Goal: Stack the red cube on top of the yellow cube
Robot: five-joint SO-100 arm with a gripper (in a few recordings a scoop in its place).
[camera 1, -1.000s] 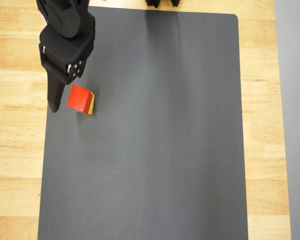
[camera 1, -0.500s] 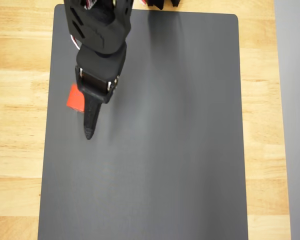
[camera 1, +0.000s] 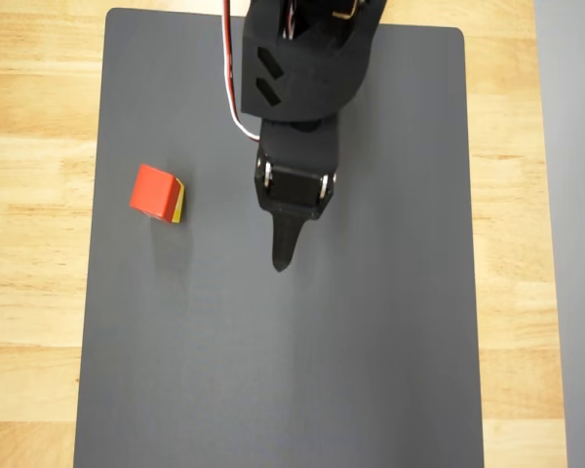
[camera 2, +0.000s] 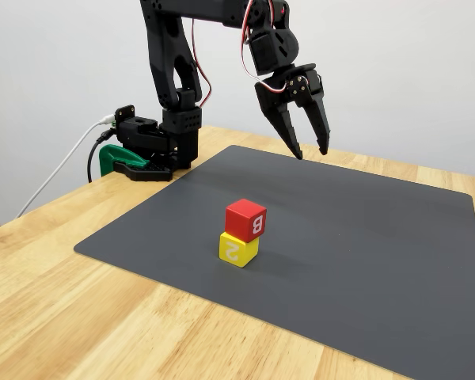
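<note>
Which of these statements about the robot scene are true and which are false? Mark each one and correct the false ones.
1. The red cube sits on top of the yellow cube. True.
2. The gripper is clamped on the red cube. False: it hangs open and empty in the air, apart from both cubes.
3. Both cubes stand on the dark grey mat. False: only the yellow cube touches the mat.
4. In the fixed view the red cube shows a white character on one face. True.
5. In the overhead view the stack lies right of the gripper. False: it lies to the left.
</note>
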